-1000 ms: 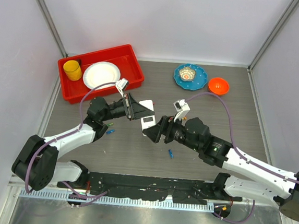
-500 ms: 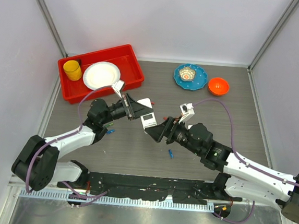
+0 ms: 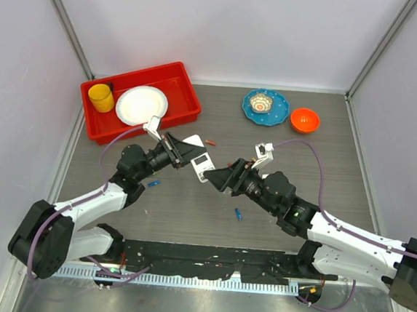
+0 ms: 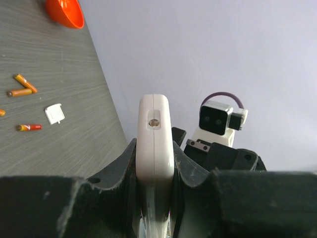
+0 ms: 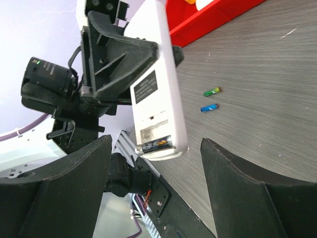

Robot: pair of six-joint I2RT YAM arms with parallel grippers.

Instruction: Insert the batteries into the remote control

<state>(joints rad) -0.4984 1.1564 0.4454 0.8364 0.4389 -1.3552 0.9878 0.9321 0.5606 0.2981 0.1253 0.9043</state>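
Pinches the remote control (image 4: pixel 156 134) by its broad faces with the left pincer (image 4: pixel 156 171), dark pads (image 4: pixel 193 171) pressed hard against the white shell. Holds it up off the surface (image 3: pixel 189 213), near the middle, plain back turned toward the right arm (label and uncovered battery bay clear in the right wrist view). Shows a bit of orange inside that bay, at the handset's lower end. Spreads the right pincer (image 5: pixel 153 183) wide just beside that same end, gripping nothing, one finger (image 5: pixel 59 198) out to either side.

Farther out, loose batteries (image 3: pixel 238 215) scattered on the surface: a blue one in front of the right arm, another blue one by the left arm, a red one just behind the handset, several orange ones beyond. Among those, a small white cover (image 4: pixel 54 113) lying flat.

At the far left, a red tray (image 3: pixel 188 99) with a yellow cup (image 3: pixel 101 98) and a white plate (image 3: pixel 141 105). At the far right, a blue plate (image 3: pixel 278 107) and an orange bowl (image 3: pixel 304 119).
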